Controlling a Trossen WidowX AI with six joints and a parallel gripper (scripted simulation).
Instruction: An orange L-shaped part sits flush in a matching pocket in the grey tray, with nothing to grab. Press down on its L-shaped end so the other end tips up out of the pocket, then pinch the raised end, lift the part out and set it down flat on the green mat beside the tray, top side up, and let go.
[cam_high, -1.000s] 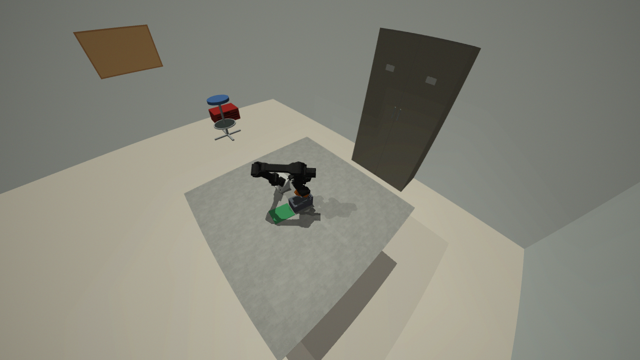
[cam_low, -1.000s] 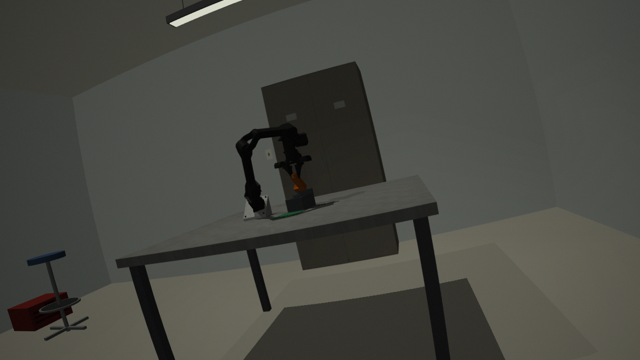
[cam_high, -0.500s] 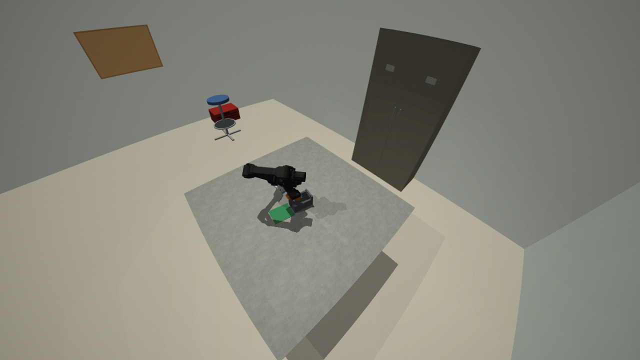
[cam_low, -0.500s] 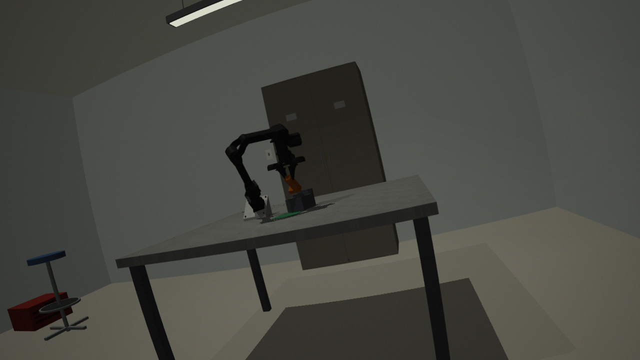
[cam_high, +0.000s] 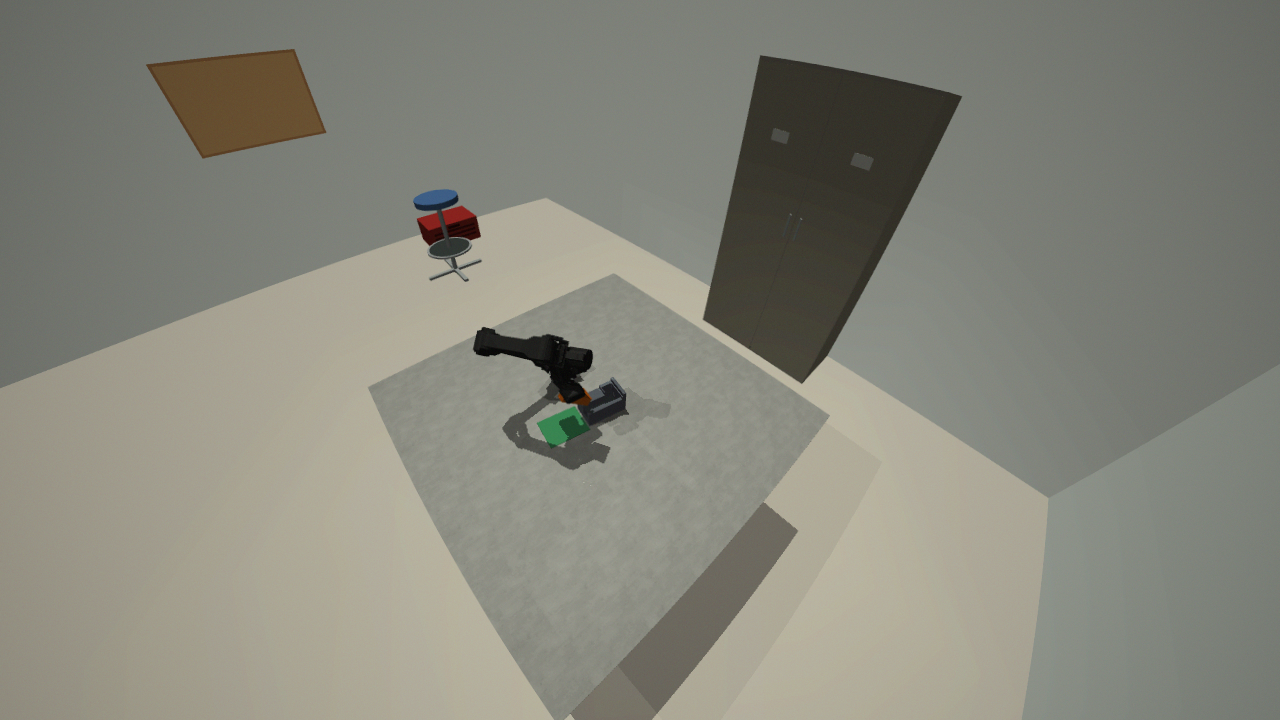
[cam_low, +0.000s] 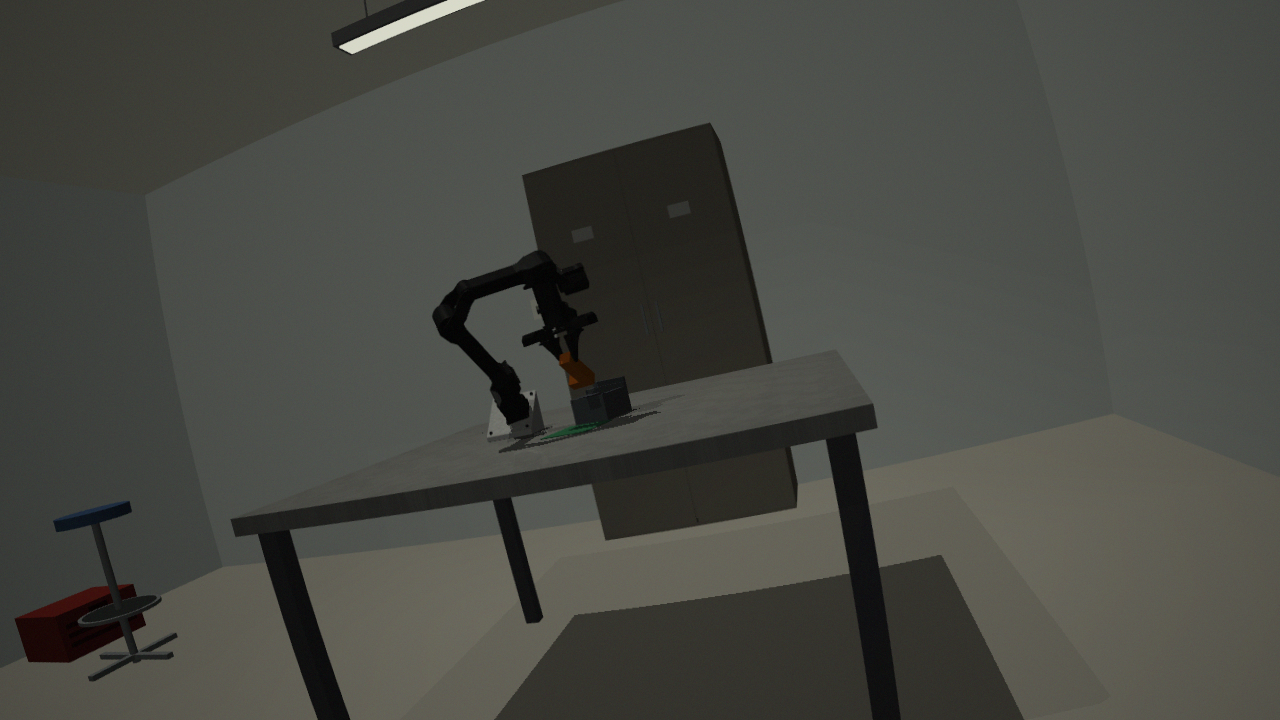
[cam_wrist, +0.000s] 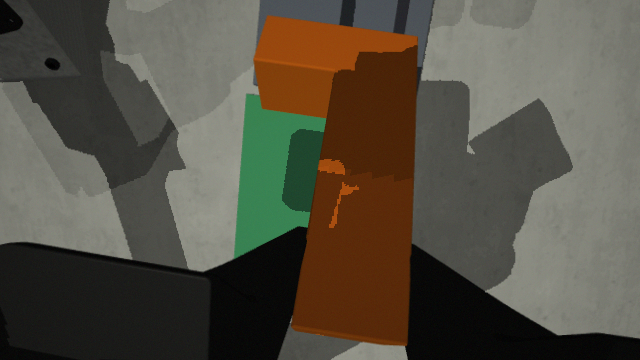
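Note:
My gripper is shut on the straight end of the orange L-shaped part. The part hangs steeply tilted in the air, its L-shaped end lowest, clear of the grey tray. In the wrist view the part hangs over the right edge of the green mat, which lies flat beside the tray; the mat also shows in the top view and the exterior view. The tray's pocket is mostly hidden.
The arm's base plate stands on the table left of the mat. A dark cabinet stands behind the table. A stool and a red box are on the floor far off.

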